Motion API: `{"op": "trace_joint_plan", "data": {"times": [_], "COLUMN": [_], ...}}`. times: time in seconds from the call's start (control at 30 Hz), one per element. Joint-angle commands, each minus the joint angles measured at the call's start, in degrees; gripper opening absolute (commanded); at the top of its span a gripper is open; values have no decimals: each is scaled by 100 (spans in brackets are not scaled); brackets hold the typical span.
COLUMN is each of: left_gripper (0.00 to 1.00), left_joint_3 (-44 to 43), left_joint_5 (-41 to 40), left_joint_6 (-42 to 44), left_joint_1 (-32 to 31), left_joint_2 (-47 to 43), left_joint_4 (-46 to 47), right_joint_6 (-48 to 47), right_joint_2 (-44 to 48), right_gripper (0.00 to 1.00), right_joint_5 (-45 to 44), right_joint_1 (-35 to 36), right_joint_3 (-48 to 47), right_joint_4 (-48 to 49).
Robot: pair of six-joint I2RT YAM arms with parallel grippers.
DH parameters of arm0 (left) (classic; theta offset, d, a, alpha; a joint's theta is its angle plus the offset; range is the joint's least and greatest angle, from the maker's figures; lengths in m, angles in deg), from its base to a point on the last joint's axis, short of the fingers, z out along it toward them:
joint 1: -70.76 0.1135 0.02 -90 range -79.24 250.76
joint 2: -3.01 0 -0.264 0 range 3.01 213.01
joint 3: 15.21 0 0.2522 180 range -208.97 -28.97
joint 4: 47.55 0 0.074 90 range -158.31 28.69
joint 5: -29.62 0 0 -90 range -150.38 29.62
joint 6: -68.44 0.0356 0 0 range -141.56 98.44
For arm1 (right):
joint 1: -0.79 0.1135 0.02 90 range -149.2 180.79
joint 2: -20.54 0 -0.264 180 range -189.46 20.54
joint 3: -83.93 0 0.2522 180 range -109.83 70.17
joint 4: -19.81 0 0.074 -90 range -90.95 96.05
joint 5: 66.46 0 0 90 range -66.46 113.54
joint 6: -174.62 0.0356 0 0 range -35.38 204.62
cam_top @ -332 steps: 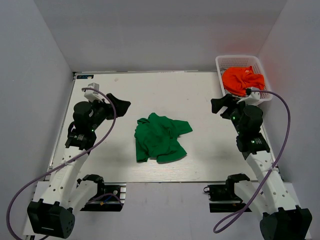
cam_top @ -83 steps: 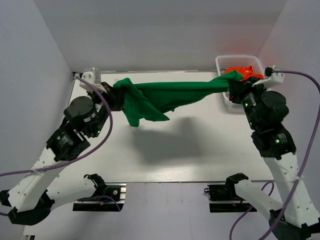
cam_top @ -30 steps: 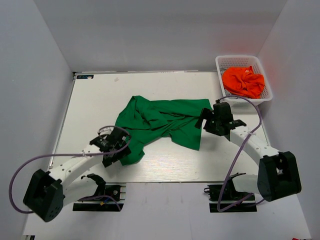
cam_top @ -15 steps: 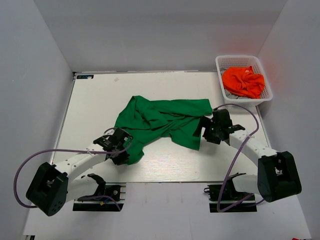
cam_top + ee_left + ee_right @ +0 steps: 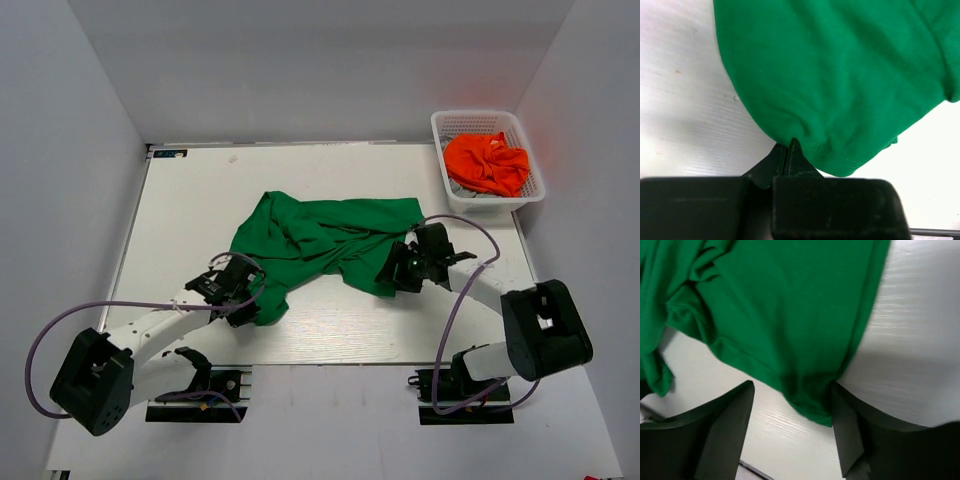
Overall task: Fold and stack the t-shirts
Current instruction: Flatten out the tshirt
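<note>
Setting: robotics lab test cell. Evidence: white desk [image 5: 200,190] boxed in by plain pale walls [image 5: 320,70] along its far, left and right edges. Left arm [image 5: 150,325] and right arm [image 5: 490,290], white and black, bolted at the near edge. Purple cable [image 5: 120,304] looping loose. White lattice basket [image 5: 476,115] at the far right corner.

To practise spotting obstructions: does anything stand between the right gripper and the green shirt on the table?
Nothing visible does. The right gripper is open, its fingers either side of a corner of the green shirt, which lies on the table. The orange shirt sits apart in the basket.
</note>
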Motion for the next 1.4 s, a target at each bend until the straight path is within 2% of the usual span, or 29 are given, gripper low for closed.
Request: {"op": "trace_joint_plan", "data": {"times": [0.0, 0.13, 0.17, 0.33, 0.57, 0.67, 0.73, 0.83, 0.97, 1.1, 1.23, 1.37], "left_gripper": [0, 0, 0, 0, 0, 0, 0, 0, 0, 0, 0, 0], "left_joint_3": [50, -187, -257, -696, -2260, -3164, -3429, -3685, -4526, -5354, -6407, -7033], "left_joint_5": [-330, -462, -462, -733, -1727, -2323, -2553, -2756, -2862, -3397, -3565, -3179], "left_joint_6": [150, 282, 343, 581, 941, 1143, 1257, 1782, 2285, 2839, 3410, 3728], "left_joint_1": [-25, -25, -25, -25, -25, -25, -25, -25, -25, -25, -25, -25], "left_joint_2": [-220, -220, -220, -378, -861, -1229, -1415, -1739, -1741, -1557, -1346, -1345], "left_joint_4": [198, 339, 339, 402, 252, 331, 418, 1031, 1122, 1174, 1113, 1113], "right_joint_6": [61, 131, 149, 18, -387, -458, -309, -387, -686, -1107, -1354, -1530], "right_joint_2": [-473, -552, -535, -245, 1026, 1545, 1827, 2065, 2172, 2181, 2321, 2673], "right_gripper": [62, 16, 0, 0, 0, 0, 0, 0, 0, 0, 0, 0], "right_joint_5": [188, -21, -57, -434, -1340, -2050, -2683, -3466, -4064, -4741, -4707, -4330], "right_joint_1": [147, 253, 279, 332, 323, 315, 280, 288, 306, 279, 288, 288], "right_joint_3": [124, 142, 141, -182, -1560, -2150, -2564, -3241, -4180, -5051, -5764, -6081], "right_joint_4": [2, 74, 82, -23, -795, -1058, -1253, -1569, -1658, -1711, -1851, -1878]}}
